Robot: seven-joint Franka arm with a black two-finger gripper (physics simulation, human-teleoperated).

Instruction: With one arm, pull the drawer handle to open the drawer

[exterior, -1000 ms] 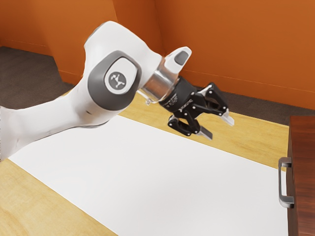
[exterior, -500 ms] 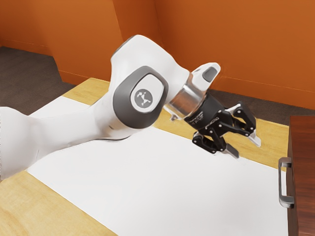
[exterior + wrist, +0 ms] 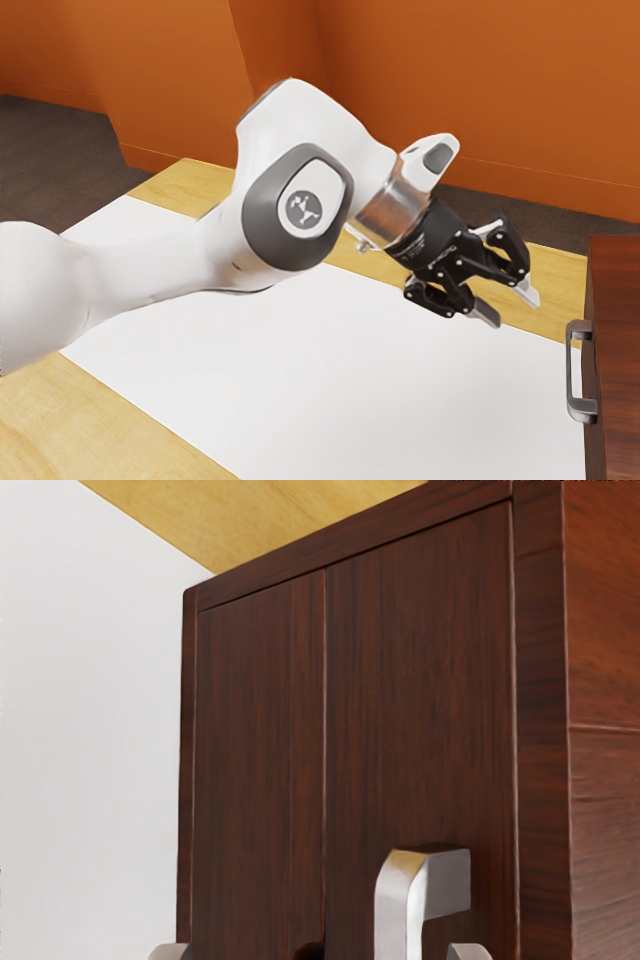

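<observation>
2 fingers (image 3: 527, 293) of the hand (image 3: 508, 303) stand wide apart, and nothing is between them. The hand hovers above the white sheet (image 3: 330, 370) on the counter (image 3: 525, 262) and points toward the exterior view's right. There, at the edge, is the dark wooden drawer (image 3: 614, 330). Its grey handle (image 3: 578, 370) is an upright bar on the front face, near the hand but not touching it, and somewhat lower. In the wrist view the drawer front (image 3: 400, 700) is straight ahead of the hand. The drawer looks closed, so I judge that the approach is not yet finished.

Several things could go wrong from here. If the hand arrives too high, 1 finger may hit the bracket end of the handle or the wood. If the fingers are not turned to take the bar from 2 sides, they may close on air. If the pull is not straight, the smooth bar may slip out.
</observation>
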